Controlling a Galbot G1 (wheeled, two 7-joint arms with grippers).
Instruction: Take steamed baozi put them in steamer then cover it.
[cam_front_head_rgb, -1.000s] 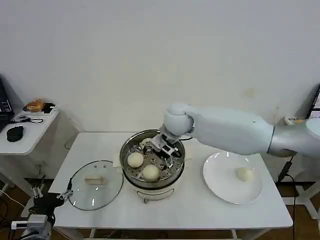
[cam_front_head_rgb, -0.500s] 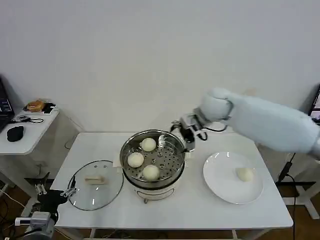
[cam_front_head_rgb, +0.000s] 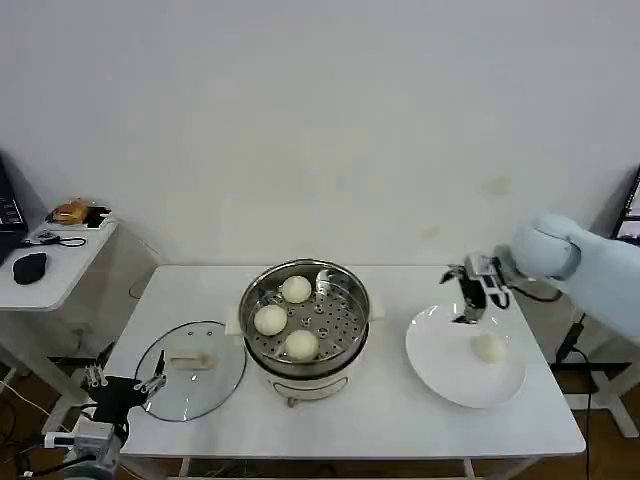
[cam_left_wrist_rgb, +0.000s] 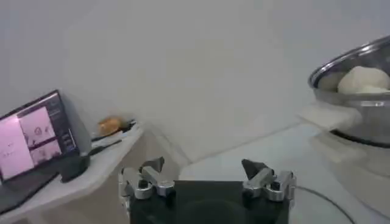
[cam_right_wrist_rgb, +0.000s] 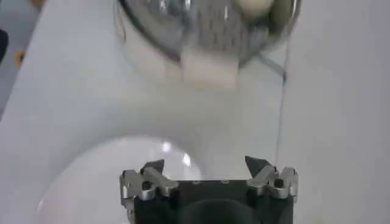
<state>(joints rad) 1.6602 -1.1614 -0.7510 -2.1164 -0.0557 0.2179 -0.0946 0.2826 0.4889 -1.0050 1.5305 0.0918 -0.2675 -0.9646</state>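
Observation:
The steel steamer (cam_front_head_rgb: 343, 337) stands mid-table on its white base, holding three cream-white baozi (cam_front_head_rgb: 271, 320), (cam_front_head_rgb: 296, 289), (cam_front_head_rgb: 302, 345). A further baozi (cam_front_head_rgb: 489, 348) lies on the white plate (cam_front_head_rgb: 440, 375) at the right. My right gripper (cam_front_head_rgb: 471, 293) hovers open and empty over the plate's far left rim, up and left of that baozi; its wrist view looks back at the steamer (cam_right_wrist_rgb: 183, 27). The glass cover (cam_front_head_rgb: 170, 385) with its beige handle lies flat left of the steamer. My left gripper (cam_front_head_rgb: 125, 388) is open, raised off the table's front-left corner near the cover's edge.
A low white side table (cam_front_head_rgb: 55, 262) at the far left carries a black mouse (cam_front_head_rgb: 30, 266), a bun-like item and cables. A laptop (cam_left_wrist_rgb: 33, 137) sits on it in the left wrist view. Bare tabletop runs along the front edge.
My right gripper has left the steamer with nothing in it and swung right to the plate. A third baozi now lies in the steamer. The left gripper has shifted slightly.

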